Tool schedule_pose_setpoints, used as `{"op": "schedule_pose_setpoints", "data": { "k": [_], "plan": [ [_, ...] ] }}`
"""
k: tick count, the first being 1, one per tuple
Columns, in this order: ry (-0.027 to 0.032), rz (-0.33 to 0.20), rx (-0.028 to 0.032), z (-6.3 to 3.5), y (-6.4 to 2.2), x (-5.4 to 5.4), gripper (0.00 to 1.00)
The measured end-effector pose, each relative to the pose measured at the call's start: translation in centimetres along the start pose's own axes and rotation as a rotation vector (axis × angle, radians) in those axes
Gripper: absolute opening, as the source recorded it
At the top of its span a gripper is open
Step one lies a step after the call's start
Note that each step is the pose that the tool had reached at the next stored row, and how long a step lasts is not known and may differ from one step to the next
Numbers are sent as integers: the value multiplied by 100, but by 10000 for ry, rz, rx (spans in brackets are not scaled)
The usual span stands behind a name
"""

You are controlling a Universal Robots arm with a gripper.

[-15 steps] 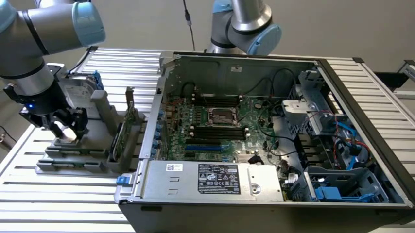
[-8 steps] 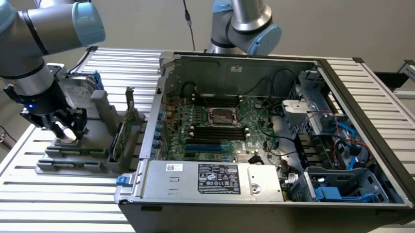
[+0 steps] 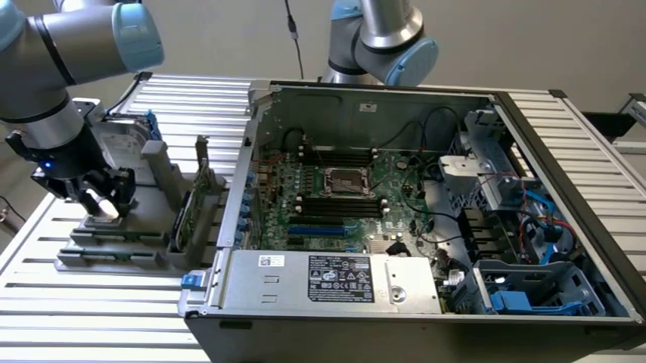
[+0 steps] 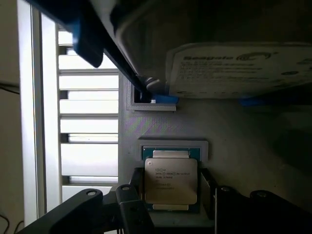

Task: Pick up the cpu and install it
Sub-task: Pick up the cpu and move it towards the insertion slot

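Now, my gripper (image 3: pixel 101 204) (image 4: pixel 171 197): I hang low at the exterior view's left, jaws clamped on the cpu, one black finger against each of two opposite edges.
Cpu: the small flat square cpu (image 4: pixel 170 179), silver-grey metal top on a green board, lies flat in its pocket between my fingers (image 4: pixel 132 207), lettering facing my wrist camera.
Holder: a pale grey plastic fixture (image 3: pixel 111 253) (image 4: pixel 234 141) lies under the chip, with a raised frame round the pocket.
Hard drive: a large silver hard drive with a white label and blue brackets (image 4: pixel 234 63) (image 3: pixel 126 144) stands on the same fixture, just beyond the cpu.
Table: a slatted aluminium table (image 3: pixel 60 302) bears the fixture and the case.
Case: an open black-and-grey computer case (image 3: pixel 565 174) lies on its side, to the exterior view's right of the fixture.
Motherboard: a green motherboard (image 3: pixel 404 197) fills the case floor. A square metal-framed socket (image 3: pixel 346 181) sits at its middle between black memory slots.
Power supply: a silver box with a black label (image 3: pixel 333 278) sits along the case's near edge.
Far arm: a second grey-and-blue robot arm (image 3: pixel 389 41) stands behind the case.
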State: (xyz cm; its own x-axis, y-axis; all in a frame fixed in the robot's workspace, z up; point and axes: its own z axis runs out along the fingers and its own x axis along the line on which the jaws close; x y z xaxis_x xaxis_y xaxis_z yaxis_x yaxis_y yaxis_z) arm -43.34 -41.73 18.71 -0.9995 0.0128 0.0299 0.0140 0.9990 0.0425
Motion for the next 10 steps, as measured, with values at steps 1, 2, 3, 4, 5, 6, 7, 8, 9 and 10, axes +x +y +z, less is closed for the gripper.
{"op": "schedule_pose_setpoints", "data": {
  "k": [1, 2, 3, 4, 5, 6, 7, 8, 9, 10],
  "plan": [
    [2, 0, -5, -20, 1, 1, 55],
    [1, 0, -13, -41, 2, 1, 55],
    [2, -1, -21, -67, 3, 2, 55],
    [2, -1, -30, -97, 4, 3, 55],
    [4, 0, -37, -130, 6, 4, 55],
    [5, -1, -42, -164, 7, 5, 55],
    [4, -1, -46, -203, 9, 6, 55],
    [4, 0, -47, -248, 11, 8, 55],
    [5, 0, -48, -293, 12, 9, 55],
    [5, -1, -49, -342, 15, 10, 55]
  ]
}}
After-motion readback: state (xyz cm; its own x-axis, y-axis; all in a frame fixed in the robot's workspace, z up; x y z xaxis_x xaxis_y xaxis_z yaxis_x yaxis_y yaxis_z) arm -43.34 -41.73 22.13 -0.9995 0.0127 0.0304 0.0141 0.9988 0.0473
